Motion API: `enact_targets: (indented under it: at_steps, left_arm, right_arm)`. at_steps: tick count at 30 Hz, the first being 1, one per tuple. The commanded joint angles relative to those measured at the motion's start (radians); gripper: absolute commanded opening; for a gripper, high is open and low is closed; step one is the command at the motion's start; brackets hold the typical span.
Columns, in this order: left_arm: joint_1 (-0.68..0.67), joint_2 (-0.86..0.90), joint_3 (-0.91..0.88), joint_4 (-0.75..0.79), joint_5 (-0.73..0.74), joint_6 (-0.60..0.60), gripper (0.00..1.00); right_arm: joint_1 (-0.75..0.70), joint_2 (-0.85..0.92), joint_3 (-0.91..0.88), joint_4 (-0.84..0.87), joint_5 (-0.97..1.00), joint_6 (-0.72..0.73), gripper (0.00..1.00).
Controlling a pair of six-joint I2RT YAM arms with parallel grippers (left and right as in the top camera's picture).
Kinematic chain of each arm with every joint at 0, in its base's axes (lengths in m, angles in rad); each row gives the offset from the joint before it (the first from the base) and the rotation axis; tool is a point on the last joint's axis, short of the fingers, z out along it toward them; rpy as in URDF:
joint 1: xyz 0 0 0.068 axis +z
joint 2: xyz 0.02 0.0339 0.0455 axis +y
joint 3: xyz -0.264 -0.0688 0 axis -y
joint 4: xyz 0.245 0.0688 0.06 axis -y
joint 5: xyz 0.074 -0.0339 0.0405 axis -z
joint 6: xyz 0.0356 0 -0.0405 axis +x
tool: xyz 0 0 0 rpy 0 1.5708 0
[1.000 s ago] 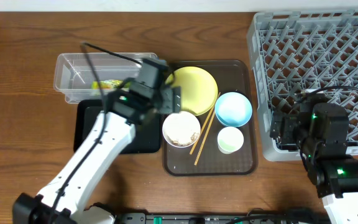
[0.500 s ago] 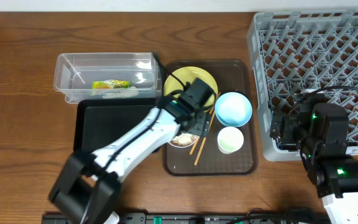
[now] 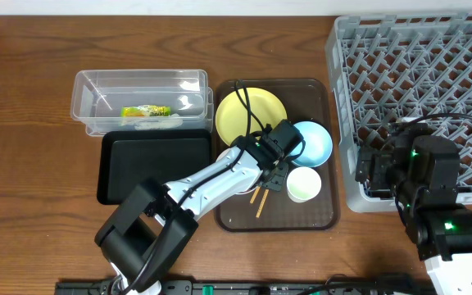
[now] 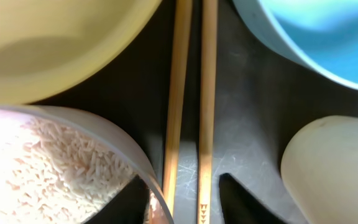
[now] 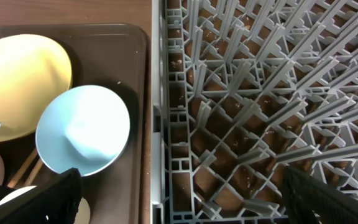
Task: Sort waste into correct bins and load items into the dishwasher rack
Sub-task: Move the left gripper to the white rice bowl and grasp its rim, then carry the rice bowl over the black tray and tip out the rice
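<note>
My left gripper [image 3: 274, 167] [image 4: 184, 182] is low over the brown tray, with its jaws either side of the two wooden chopsticks [image 4: 192, 93] [image 3: 259, 200]. Narrow gaps still show, so it is open. The white bowl [image 4: 107, 135] holding rice scraps [image 4: 42, 168] is at its left, and the pale cup [image 4: 334, 168] [image 3: 303, 183] at its right. The yellow plate [image 3: 248, 111] and blue bowl [image 3: 314, 141] lie behind. The wrapper [image 3: 146, 112] lies in the clear tub [image 3: 138, 78]. My right gripper [image 3: 381, 170] [image 5: 188, 199] hangs wide open over the rack's [image 3: 416, 57] front-left edge.
The black tray-bin [image 3: 129, 164] lies in front of the clear tub, and my left arm crosses its right end. The brown serving tray [image 3: 301, 217] sits close against the rack's left wall [image 5: 166, 124].
My left arm has swung from the clear tub rightwards across the tray to the chopsticks. Its jaws have narrowed around them. The right arm has not moved.
</note>
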Motion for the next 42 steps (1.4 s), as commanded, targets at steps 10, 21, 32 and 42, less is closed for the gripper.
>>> enact_targets:
  at_steps: [10,21,32,42]
  left_arm:
    - [0.000,0.009,-0.008,-0.003,-0.010,0.002,0.06]
    - [0.001,-0.089,0.004,-0.079,-0.009,0.002,0.06]
    - [0.094,-0.340,0.005,-0.229,0.076,0.003,0.06]
    - [0.411,-0.411,-0.036,-0.319,0.524,0.213,0.06]
  right_arm:
    - [0.004,-0.002,0.019,-0.001,-0.009,0.013,0.99]
    - [0.003,-0.002,0.019,-0.001,-0.009,0.013,0.99]
    - [0.003,-0.002,0.019,-0.002,-0.008,0.013,0.99]
    - [0.003,-0.002,0.019,-0.003,-0.008,0.013,0.99]
